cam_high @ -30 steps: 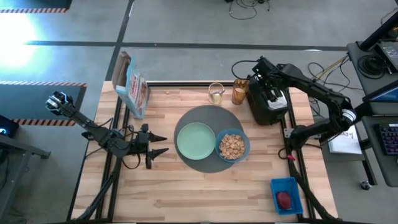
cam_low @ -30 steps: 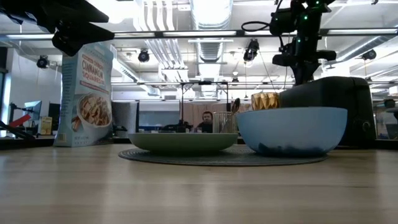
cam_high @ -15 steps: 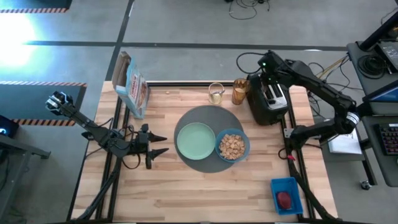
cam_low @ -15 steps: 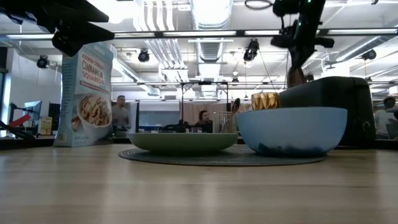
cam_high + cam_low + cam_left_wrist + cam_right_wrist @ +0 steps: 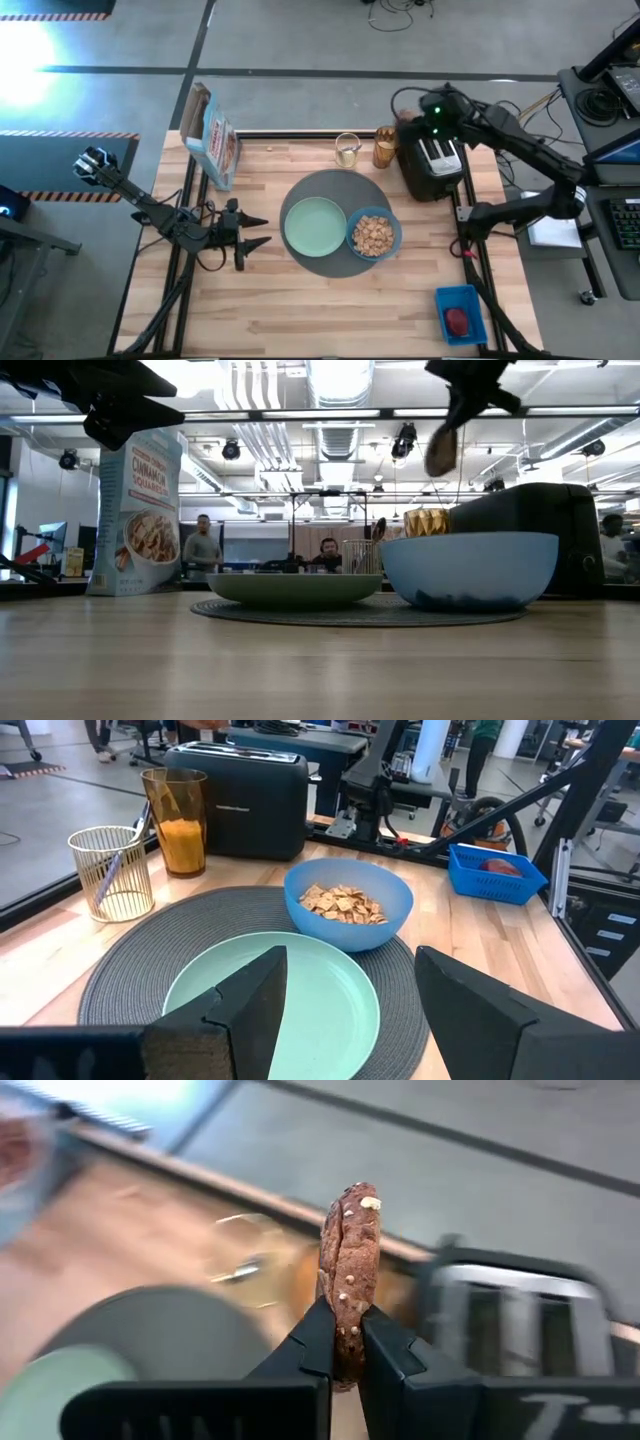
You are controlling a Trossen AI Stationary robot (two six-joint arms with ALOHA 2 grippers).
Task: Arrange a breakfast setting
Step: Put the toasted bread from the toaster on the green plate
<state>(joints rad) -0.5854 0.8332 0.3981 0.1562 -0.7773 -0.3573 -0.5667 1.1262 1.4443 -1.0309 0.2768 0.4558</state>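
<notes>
My right gripper (image 5: pixel 345 1342) is clamped on the brown toast slice (image 5: pixel 348 1270), pinching its upper edge with the slice hanging down, up in the air over the toaster (image 5: pixel 432 160). My read: toast is light and stiff but crumbly, so an edge pinch is fine as long as I don't squeeze harder or swing it fast; it'd crack or twist out.

Going big to small below and to the side of that gripper: the round dark-grey mat (image 5: pixel 330 262) carries the pale green plate (image 5: pixel 312 228), which has nothing on it, and touching it the blue bowl (image 5: pixel 392 240) full of cereal squares (image 5: pixel 344 904). Nearer the toaster, the amber glass (image 5: pixel 177 820) holds orange liquid, beside a wire cup (image 5: pixel 111 872).

Left gripper (image 5: pixel 350 1005) hangs off to the plate's far side, fingers spread, holding nothing.
</notes>
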